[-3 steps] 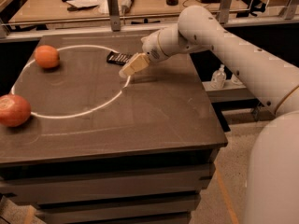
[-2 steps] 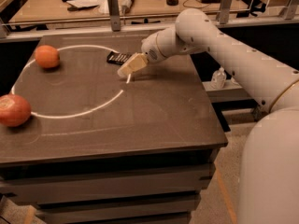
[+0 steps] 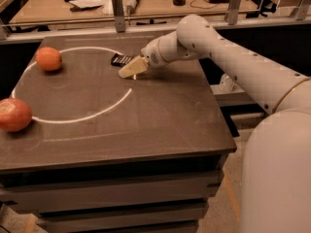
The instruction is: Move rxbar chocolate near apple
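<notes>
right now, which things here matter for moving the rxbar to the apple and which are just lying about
In the job:
rxbar chocolate, far side of the table
apple, left edge
gripper, just right of the bar

Lying about:
orange, far left
bench clutter, behind

The rxbar chocolate (image 3: 120,59), a small black wrapper, lies flat at the far side of the table (image 3: 160,115), its right end partly hidden by the claw (image 3: 133,68) just beside it. The apple (image 3: 14,114), round and reddish-orange with a paler top, rests at the table's left edge, well apart from the bar.
</notes>
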